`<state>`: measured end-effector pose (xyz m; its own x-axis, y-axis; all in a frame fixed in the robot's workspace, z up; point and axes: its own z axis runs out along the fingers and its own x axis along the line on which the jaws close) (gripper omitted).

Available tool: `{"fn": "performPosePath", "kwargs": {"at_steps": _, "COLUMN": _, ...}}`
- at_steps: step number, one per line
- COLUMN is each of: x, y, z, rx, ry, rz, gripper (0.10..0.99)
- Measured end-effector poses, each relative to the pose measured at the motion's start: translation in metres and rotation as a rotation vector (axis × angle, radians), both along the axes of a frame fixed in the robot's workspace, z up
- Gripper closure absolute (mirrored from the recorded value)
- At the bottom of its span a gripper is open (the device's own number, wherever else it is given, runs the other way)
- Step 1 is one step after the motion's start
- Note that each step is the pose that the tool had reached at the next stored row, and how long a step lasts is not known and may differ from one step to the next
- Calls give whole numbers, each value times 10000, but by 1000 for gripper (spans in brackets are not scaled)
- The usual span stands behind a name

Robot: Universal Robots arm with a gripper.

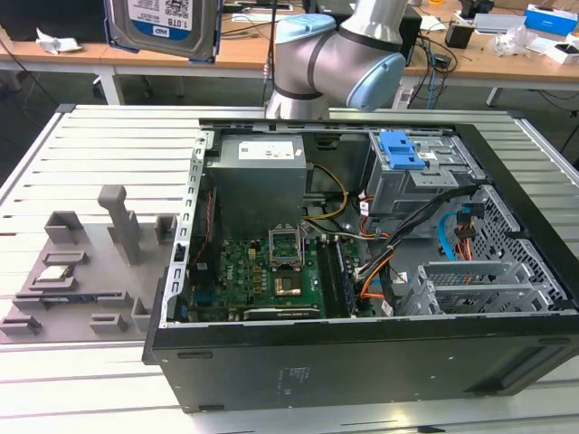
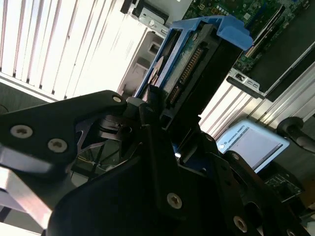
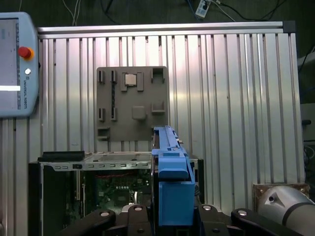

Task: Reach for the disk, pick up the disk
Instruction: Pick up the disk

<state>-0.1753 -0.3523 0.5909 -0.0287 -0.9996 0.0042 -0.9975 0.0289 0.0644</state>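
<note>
The gripper [image 3: 171, 215] is clamped on the disk [image 1: 163, 25], holding it high above the table [image 1: 109, 145], near the back left corner of the computer case [image 1: 362, 362].

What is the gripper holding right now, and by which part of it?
The disk, shut in the gripper by one end; the rest, with its blue bracket, sticks out free beyond it.

You are seeing the disk [image 1: 163, 25] wearing a smooth blue plastic bracket [image 3: 173, 189]. The table [image 1: 99, 145] is gleaming as ribbed bare metal.
</note>
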Motion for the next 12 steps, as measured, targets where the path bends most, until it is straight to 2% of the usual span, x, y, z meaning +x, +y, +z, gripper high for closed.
{"fn": "performPosePath", "kwargs": {"at_steps": 3, "x": 91, "y": 0, "z": 0, "rx": 0, "ry": 4, "rz": -1, "gripper": 722}}
{"fn": "performPosePath", "kwargs": {"at_steps": 6, "x": 218, "y": 1, "z": 0, "rx": 1, "ry": 8, "rz": -1, "gripper": 722}}
{"fn": "performPosePath", "kwargs": {"at_steps": 12, "x": 394, "y": 2, "z": 0, "rx": 0, "ry": 15, "rz": -1, "gripper": 722}}
